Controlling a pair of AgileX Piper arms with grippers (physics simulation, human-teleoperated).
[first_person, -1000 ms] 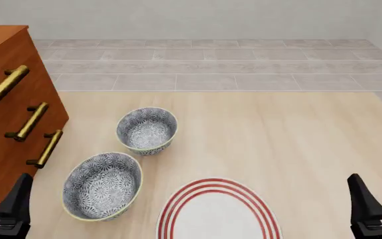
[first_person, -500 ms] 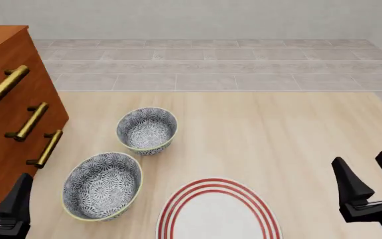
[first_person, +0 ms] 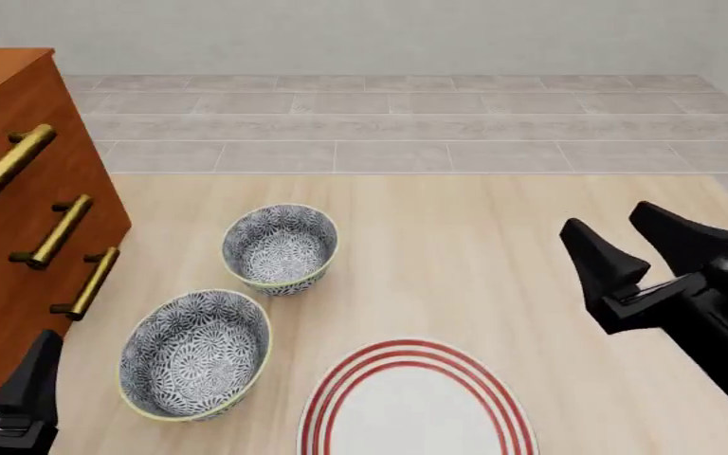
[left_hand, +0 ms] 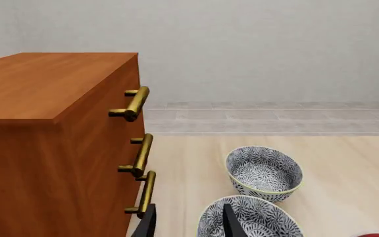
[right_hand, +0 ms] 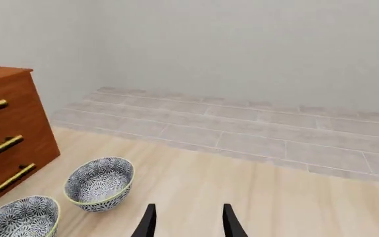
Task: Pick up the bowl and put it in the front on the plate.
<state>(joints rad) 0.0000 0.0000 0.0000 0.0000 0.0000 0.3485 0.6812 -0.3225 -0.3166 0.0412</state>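
The bowl (first_person: 281, 248) stands upright on the wooden table at mid-left, and the wrist views show it too (left_hand: 264, 170) (right_hand: 99, 182). The white plate (first_person: 415, 417) with red rings lies at the table's front centre, partly cut off by the picture's edge. My right gripper (first_person: 612, 221) hovers open and empty over the right side of the table, well right of the bowl; its fingers (right_hand: 151, 219) point toward the far floor. My left gripper (first_person: 4, 336) is open and empty at the front left, beside the cabinet.
A second patterned bowl (first_person: 193, 353) sits in front of the first, left of the plate, close to my left gripper. A tall wooden cabinet (first_person: 23, 190) with brass handles (first_person: 54, 230) blocks the table's left side. Tiled floor lies beyond the far table edge.
My right gripper has risen from the front right corner and moved forward and leftward over the table, still open. The left arm, both bowls and the plate have not moved.
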